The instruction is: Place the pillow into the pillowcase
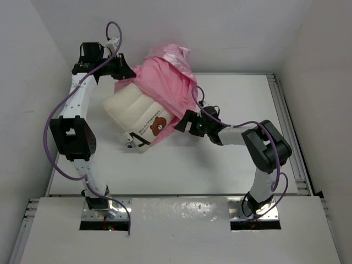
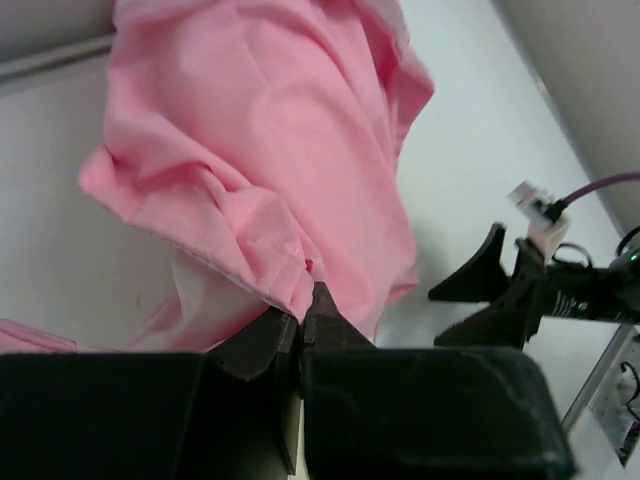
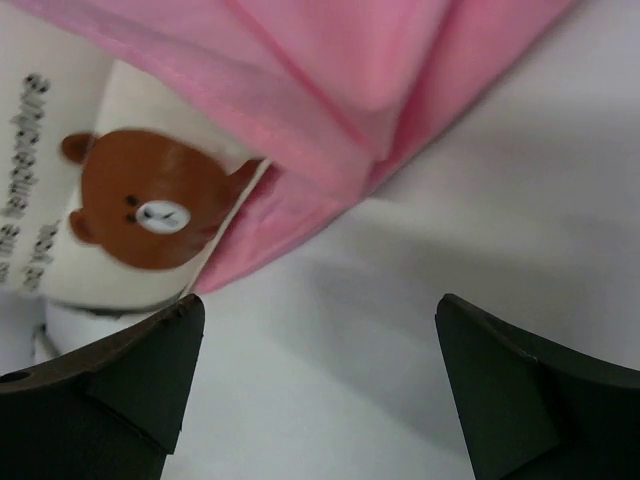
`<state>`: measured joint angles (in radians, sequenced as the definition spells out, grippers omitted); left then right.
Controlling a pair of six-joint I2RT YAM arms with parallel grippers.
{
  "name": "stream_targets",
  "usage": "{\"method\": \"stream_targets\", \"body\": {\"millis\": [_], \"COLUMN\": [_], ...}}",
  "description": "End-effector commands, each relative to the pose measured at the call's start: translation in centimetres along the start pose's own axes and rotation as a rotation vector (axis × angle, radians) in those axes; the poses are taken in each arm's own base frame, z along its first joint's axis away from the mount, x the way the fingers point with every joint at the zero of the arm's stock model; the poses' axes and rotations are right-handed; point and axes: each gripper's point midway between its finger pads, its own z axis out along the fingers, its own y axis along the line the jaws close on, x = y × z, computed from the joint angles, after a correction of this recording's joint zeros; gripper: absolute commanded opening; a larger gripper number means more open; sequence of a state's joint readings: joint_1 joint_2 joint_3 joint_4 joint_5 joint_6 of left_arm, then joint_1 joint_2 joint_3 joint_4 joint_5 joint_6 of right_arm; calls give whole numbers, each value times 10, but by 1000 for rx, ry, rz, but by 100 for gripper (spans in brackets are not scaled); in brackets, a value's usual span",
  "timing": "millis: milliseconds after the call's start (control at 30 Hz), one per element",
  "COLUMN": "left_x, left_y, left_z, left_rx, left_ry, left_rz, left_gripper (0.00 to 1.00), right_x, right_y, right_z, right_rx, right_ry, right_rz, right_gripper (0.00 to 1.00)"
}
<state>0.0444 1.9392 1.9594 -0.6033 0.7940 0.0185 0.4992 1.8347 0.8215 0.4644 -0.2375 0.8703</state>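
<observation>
Left arm is standing tall at the far left, elbow out, wrist turned inward. The left pincer (image 2: 303, 315) is clamping tight on a hem of the pillowcase (image 2: 260, 150), and pink cloth is bunching up just ahead of its fingers.

Right arm is lying low across the table (image 1: 242, 104), elbow out to the right, forearm pointing left. The right pincer (image 3: 318, 310) is gaping wide, with nothing between its fingers.

The pillow (image 3: 120, 200) is sitting just ahead of the right pincer and to its left, bear-print end toward it, not touching. The pillowcase is draping over the pillow's far part, its pink edge lying right in front of the open fingers, while the bear end is poking out bare.

The white table is gleaming, white walls are closing in on three sides, and a metal rail is running along the right edge.
</observation>
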Motion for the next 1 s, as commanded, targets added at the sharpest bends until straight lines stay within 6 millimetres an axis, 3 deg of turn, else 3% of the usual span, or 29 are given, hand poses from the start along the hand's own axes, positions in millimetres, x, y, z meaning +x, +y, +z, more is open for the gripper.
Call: {"method": "stream_targets", "body": {"millis": [0,67,100,133,167,200,233,267,300,333,367,433,467,500,533,567,633,667,700,733,767,800,833,900,967], "left_x": [-1,22,32,55,65,78,102,113,139,145,164,184,193,210,217,229,238,243,245,246,248,248,249,247,242], "left_y": [-6,7,12,18,24,28,32,36,39,40,41,47,52,54,57,60,62,60,59,59,59,58,58,60,61], "left_z": [-26,-26,-26,-23,-25,-25,-25,-26,-27,-29,-30,-34,-35,-35,-36,-37,-38,-38,-38,-39,-38,-38,-38,-39,-40], "left_rx": [-42,-60,-68,-70,-81,-94,-98,-117,-121,-122,-133,-147,-167,-173,-184,-194,-200,-195,-193,-188,-185,-185,-181,-184,-187], "left_ry": [-5,35,52,91,106,128,161,181,223,228,258,287,304,327,335,356,369,375,377,375,377,378,377,376,374], "left_rz": [97,64,51,20,18,11,-11,4,-26,1,-10,-7,-9,-22,-27,-41,-52,-64,-68,-72,-78,-82,-86,-92,-86], "left_gripper": [0,0,0,0,0,0,0,0,0,0,0,0,0,0,0,0,0,0,0,0,0,0,0,0,0], "right_x": [-34,-51,-48,-49,-65,-56,-58,-63,-63,-68,-73,-93,-101,-107,-126,-129,-138,-138,-123,-123,-123,-106,-104,-90,-77], "right_y": [-12,0,-3,0,14,8,10,12,4,2,-3,5,9,8,21,18,23,14,0,3,-13,-31,-32,-52,-56], "right_z": [12,24,33,40,47,55,59,63,67,69,71,73,73,73,72,70,61,54,49,37,28,21,13,2,-6], "right_rx": [109,78,84,76,45,58,57,54,78,82,84,58,51,64,52,77,71,86,105,85,108,138,125,156,165], "right_ry": [-119,-142,-117,-104,-123,-88,-91,-101,-103,-113,-122,-154,-167,-167,-197,-176,-164,-144,-108,-104,-100,-68,-57,-12,43], "right_rz": [7,5,8,5,-1,9,9,20,32,44,55,40,3,-17,-52,-93,-121,-109,-97,-102,-81,-58,-53,-25,-34], "right_gripper": [95,95,95,95,95,95,95,92,89,82,64,43,21,14,13,23,55,71,77,81,85,87,87,81,73]}}
